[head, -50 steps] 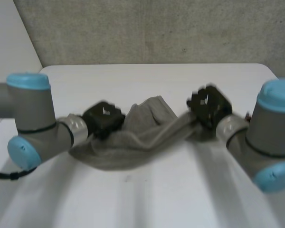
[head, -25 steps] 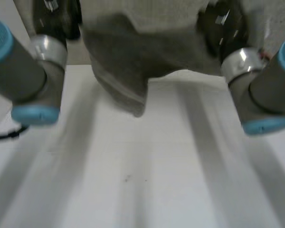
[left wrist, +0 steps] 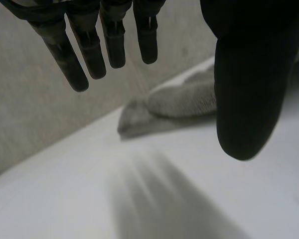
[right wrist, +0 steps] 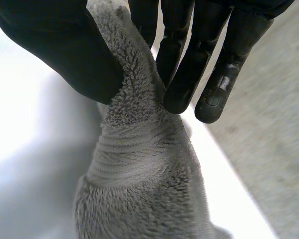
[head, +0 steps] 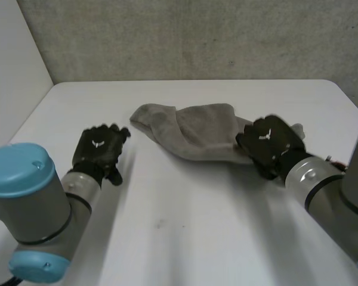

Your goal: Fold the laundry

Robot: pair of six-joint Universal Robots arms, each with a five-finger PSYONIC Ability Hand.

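Only right robot hand tight on towel end; left robot hand slack

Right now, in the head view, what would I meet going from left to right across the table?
left arm → left hand, open above the table → grey towel, lying bunched → right hand, its fingers pinching the towel's end → right arm

Crumpled grey terry-cloth towel lies centre frame on white table. Black right hand on its right end; black left hand apart, lower left.
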